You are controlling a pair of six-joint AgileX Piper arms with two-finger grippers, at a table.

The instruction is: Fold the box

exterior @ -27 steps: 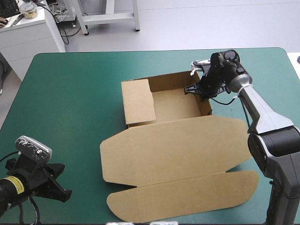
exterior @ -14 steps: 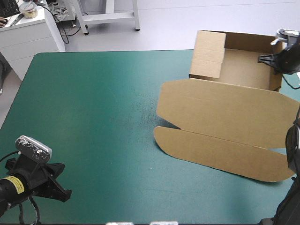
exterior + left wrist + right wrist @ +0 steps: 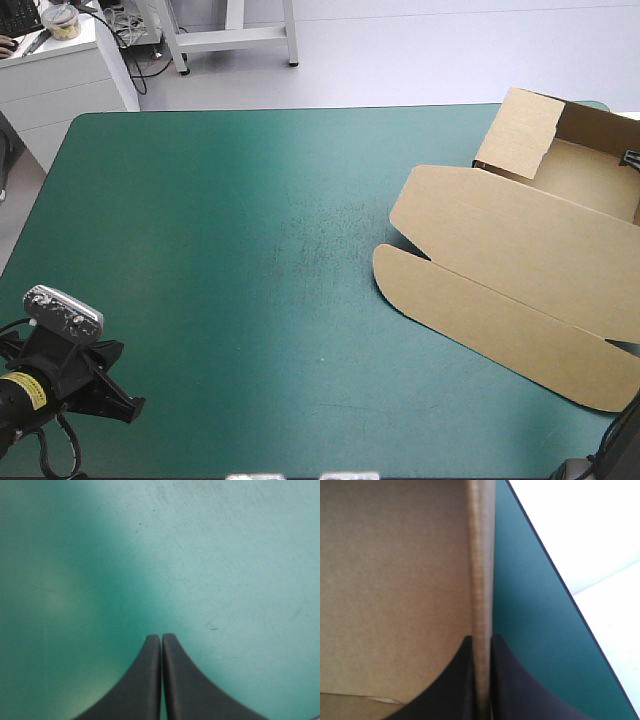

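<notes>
- Brown board fills the left half of your right wrist view. The box point(image 3: 395, 580) shows one raised wall edge-on, and the right gripper point(image 3: 480, 638) is clenched on that wall, its black fingers point(image 3: 457, 685) all but meeting with the board between them.
- On one side of those jaws you see the inner face of the tray. On the other lies a strip of teal-green cover point(image 3: 530, 620), with the table's edge just beyond it.
- From above, the box point(image 3: 520, 250) sits at the table's point(image 3: 200, 250) far right corner. Its tray is open at the far side, and the lid and its flap are spread toward the near edge (the right gripper is almost out of this picture, a dark sliver at the tray's outer wall).
- Your left gripper point(image 3: 161, 636) is clenched on nothing: the two fingers meet in one pointed arch. Ahead of and beneath them there is only bare cover, marked with fine scratches.
- In the high view the left gripper point(image 3: 120, 395) hangs over the near left corner, well apart from the box, with a wide stretch of cover between its jaws and the lid's nearest flap (the fingertips do not touch the table).
</notes>
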